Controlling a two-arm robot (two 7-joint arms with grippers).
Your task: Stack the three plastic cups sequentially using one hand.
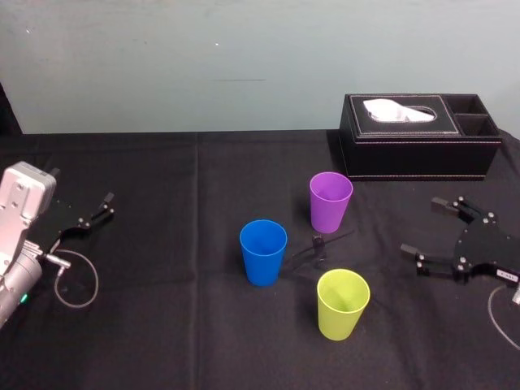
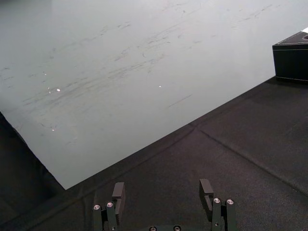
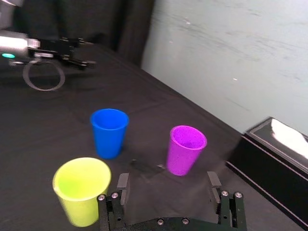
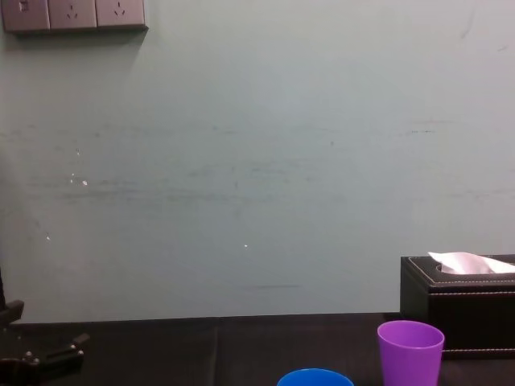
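Note:
Three plastic cups stand upright and apart on the black cloth: a purple cup [image 1: 331, 201] [image 3: 185, 149] [image 4: 410, 350] farthest back, a blue cup [image 1: 263, 252] [image 3: 109, 132] [image 4: 315, 376] to its front left, and a yellow-green cup [image 1: 342, 304] [image 3: 82, 190] nearest me. My right gripper [image 1: 422, 227] [image 3: 168, 181] hovers to the right of the cups, open and empty, with its fingers pointing toward them. Far to the left, my left gripper [image 1: 96, 213] [image 2: 162, 189] rests low over the cloth, open with nothing in it.
A black tissue box [image 1: 418, 136] [image 4: 459, 305] stands at the back right, behind the purple cup. A small dark object [image 1: 318, 240] lies on the cloth between the cups. A cable loop [image 1: 77, 280] sits by the left arm. The pale wall [image 4: 257, 161] closes the table's far edge.

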